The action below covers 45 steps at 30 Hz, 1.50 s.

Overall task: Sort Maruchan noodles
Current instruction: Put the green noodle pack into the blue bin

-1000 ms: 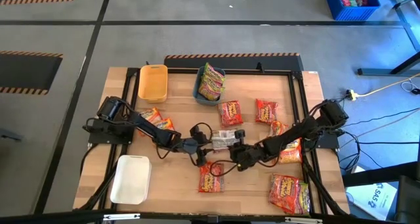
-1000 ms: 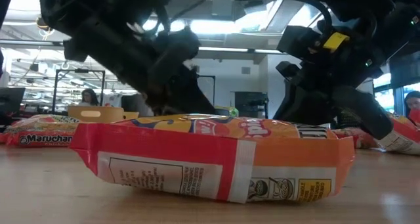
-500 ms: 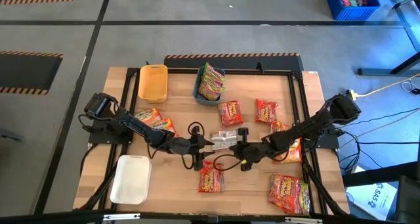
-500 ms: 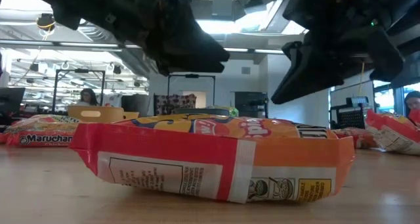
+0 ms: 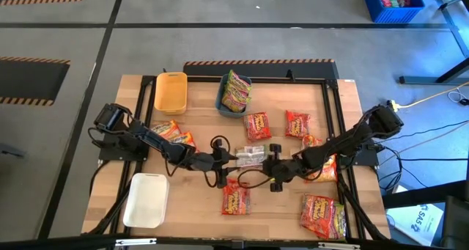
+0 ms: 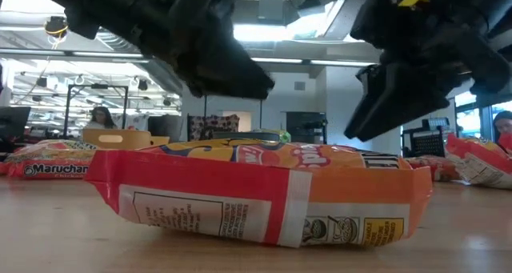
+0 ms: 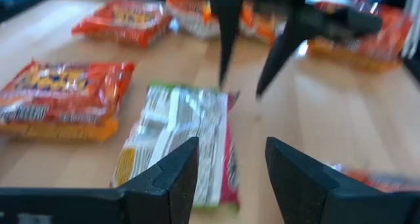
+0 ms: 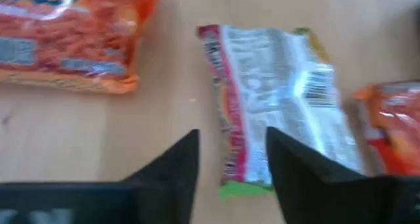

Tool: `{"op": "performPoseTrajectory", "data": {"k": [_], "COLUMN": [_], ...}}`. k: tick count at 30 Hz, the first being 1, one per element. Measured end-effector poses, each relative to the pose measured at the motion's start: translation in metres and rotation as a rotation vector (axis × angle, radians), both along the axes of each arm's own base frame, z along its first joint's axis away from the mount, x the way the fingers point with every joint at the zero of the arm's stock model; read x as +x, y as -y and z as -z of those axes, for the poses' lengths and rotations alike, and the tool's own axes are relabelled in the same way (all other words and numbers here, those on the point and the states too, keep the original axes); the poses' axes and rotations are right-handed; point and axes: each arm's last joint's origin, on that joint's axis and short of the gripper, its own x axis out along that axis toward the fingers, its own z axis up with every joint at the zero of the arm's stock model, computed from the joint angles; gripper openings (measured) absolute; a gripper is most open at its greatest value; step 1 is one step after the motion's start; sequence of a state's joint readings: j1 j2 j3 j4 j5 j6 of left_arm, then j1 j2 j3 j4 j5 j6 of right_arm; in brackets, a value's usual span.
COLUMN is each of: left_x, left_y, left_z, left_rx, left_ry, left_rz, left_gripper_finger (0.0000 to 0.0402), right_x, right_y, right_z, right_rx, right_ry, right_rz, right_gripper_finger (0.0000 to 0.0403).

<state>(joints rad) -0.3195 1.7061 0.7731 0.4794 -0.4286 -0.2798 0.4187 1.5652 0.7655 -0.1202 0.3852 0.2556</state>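
A Maruchan packet [image 5: 250,155] lies silver back up, green-edged, on the wood at the table's middle; it also shows as a silver packet [image 7: 176,142] and as a foil-backed packet [image 8: 282,99] in the wrist views. My left gripper [image 5: 226,160] hovers just left of it, open, its fingers [image 7: 164,178] apart with nothing held. Facing it from the right is my right gripper [image 5: 270,162], also open and empty above the packet's near end. A red packet [image 6: 256,193] lies in front of both. More red packets [image 5: 256,125] lie around them.
At the back stand a yellow tray [image 5: 170,92] and a blue-grey tray [image 5: 223,96] holding green-edged packets. A white tray [image 5: 146,200] sits front left. Packets [image 5: 172,133] lie under the right arm [image 5: 322,169], front right [image 5: 322,215] and beside the left arm.
Both arms rose and drew back from the silver-backed packet. The right gripper has gone from shut to open. The packet lies still on the table.
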Motion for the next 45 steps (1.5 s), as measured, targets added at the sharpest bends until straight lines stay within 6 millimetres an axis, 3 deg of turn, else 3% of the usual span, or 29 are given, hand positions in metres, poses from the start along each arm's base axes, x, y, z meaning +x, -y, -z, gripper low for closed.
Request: {"op": "performPoseTrajectory", "data": {"k": [4,8,12,21,27,37,45], "left_x": [-0.002,-0.003,-0.004,-0.003,-0.002,0.007,0.014], "left_y": [-0.001,-0.001,-0.002,-0.004,-0.005,-0.023,-0.022], "left_z": [0.01,0.018,0.024,0.054,0.057,0.064,0.076], "left_rx": [0.02,0.069,0.183,0.433,0.511,0.465,0.454], "left_ry": [-0.073,-0.123,-0.175,-0.31,-0.331,-0.31,-0.253], "left_rz": [-0.003,0.002,0.041,0.074,0.088,0.025,0.026], "left_gripper_finger": [0.0197,0.0219,0.0222,0.0221,0.0219,0.0218,0.0218], "right_x": [-0.013,-0.026,-0.031,-0.025,-0.033,-0.029,-0.018], "right_y": [0.007,0.015,0.03,0.079,0.091,0.093,0.092], "right_z": [-0.008,-0.009,0.003,0.021,0.034,0.05,0.055], "right_rx": [-0.043,-0.046,0.086,0.59,0.816,0.893,0.947], "right_ry": [-0.055,-0.071,-0.071,0.002,-0.016,0.044,0.123], "right_rz": [0.049,0.092,0.136,0.308,0.408,0.506,0.501], "right_gripper_finger": [0.0235,0.0263,0.0266,0.0266,0.0266,0.0266,0.0266]}}
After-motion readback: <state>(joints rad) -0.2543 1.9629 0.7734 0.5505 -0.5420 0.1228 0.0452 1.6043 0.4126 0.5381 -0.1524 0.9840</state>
